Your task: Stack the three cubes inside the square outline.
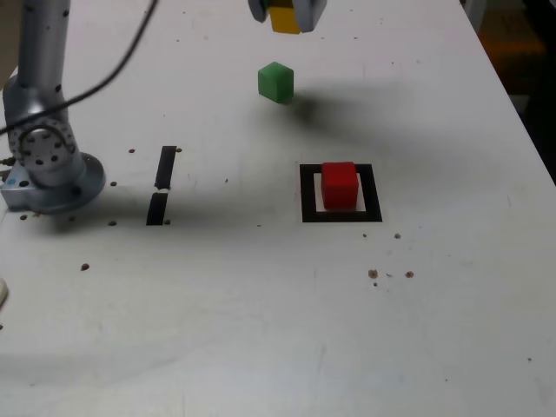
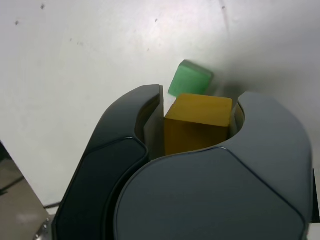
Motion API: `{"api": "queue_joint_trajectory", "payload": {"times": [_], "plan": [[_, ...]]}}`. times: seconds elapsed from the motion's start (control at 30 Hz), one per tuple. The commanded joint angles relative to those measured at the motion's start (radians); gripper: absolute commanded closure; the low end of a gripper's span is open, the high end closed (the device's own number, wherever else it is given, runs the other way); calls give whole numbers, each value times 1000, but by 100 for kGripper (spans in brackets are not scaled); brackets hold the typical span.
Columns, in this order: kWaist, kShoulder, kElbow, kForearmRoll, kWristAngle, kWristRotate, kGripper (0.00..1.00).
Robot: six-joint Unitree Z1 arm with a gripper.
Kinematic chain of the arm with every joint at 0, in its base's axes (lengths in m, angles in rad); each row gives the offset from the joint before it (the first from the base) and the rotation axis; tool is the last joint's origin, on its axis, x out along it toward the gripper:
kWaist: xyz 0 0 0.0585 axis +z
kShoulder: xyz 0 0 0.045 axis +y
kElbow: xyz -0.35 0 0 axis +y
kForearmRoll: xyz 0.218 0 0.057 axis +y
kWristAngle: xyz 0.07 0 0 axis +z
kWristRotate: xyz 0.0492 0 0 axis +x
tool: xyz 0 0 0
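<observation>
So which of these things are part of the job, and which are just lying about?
Part of the job:
- yellow cube, held in the gripper
- green cube, on the table
- red cube, inside the square outline
- the square outline itself

Just lying about:
- two short black tape strips
- small dark specks scattered on the table

Two short black tape strips (image 1: 166, 168) lie on a speckled white table (image 1: 217, 321), apparently almost end to end.
</observation>
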Motion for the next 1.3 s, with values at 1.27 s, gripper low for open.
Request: {"api": "queue_joint_trajectory", "payload": {"times": [1.27], "plan": [[-625,155,-144,216,-159,-954,81]]}}
